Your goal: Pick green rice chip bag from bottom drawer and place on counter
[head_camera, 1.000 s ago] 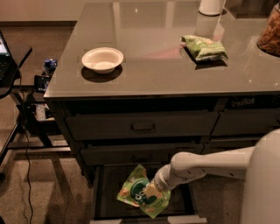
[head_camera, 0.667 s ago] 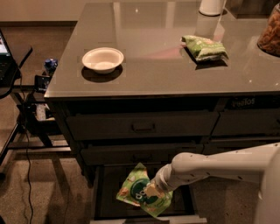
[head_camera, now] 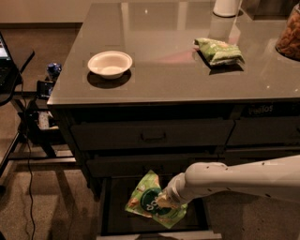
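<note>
The green rice chip bag [head_camera: 149,198] is a light-green pouch with a dark green round logo, tilted over the open bottom drawer [head_camera: 112,211], a dark tray with a pale front rim. My gripper [head_camera: 165,201] reaches in from the right on a white arm and sits on the bag's right part, over the drawer. The counter [head_camera: 164,65] is the glossy grey slab above the drawer fronts.
A white bowl [head_camera: 110,63] stands on the counter's left. A narrower green-and-white bag [head_camera: 218,50] lies at the back right, near a white container [head_camera: 227,6] and a jar [head_camera: 288,33]. Stands and cables [head_camera: 28,136] are on the floor at left.
The bag and the gripper have risen some way over the drawer.
</note>
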Robot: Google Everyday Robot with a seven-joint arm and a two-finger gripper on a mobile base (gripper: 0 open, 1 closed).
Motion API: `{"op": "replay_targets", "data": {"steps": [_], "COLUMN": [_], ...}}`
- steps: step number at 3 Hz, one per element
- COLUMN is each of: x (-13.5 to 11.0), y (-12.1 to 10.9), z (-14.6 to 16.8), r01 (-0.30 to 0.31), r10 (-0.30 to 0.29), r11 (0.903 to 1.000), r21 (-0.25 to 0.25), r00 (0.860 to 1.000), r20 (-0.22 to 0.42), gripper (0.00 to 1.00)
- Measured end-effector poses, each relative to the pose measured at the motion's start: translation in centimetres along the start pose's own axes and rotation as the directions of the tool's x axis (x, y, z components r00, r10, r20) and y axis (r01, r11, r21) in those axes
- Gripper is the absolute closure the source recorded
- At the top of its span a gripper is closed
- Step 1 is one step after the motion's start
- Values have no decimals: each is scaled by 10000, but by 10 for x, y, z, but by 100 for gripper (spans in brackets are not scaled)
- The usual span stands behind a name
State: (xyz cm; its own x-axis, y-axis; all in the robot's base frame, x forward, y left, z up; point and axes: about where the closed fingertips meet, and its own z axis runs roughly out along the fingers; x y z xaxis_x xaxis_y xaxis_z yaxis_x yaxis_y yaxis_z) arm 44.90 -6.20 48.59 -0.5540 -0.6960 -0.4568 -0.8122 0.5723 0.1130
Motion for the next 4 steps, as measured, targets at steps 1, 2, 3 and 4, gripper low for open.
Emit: {"op": "replay_targets", "data": {"steps": [1,2,3,4], "x": [-3,-7,-11,-20], "y": [0,1,3,2], "z": [-7,-27,-44,-67], "r01": [28,163,159,204], "r10": [-29,-173,-179,-244], "r11": [10000,9992,9982,9956], "r21": [81,365,583,914], "r00": [10000,9995,9993,9988], "r20": [76,260,342,421], "gripper": [100,100,100,100]}}
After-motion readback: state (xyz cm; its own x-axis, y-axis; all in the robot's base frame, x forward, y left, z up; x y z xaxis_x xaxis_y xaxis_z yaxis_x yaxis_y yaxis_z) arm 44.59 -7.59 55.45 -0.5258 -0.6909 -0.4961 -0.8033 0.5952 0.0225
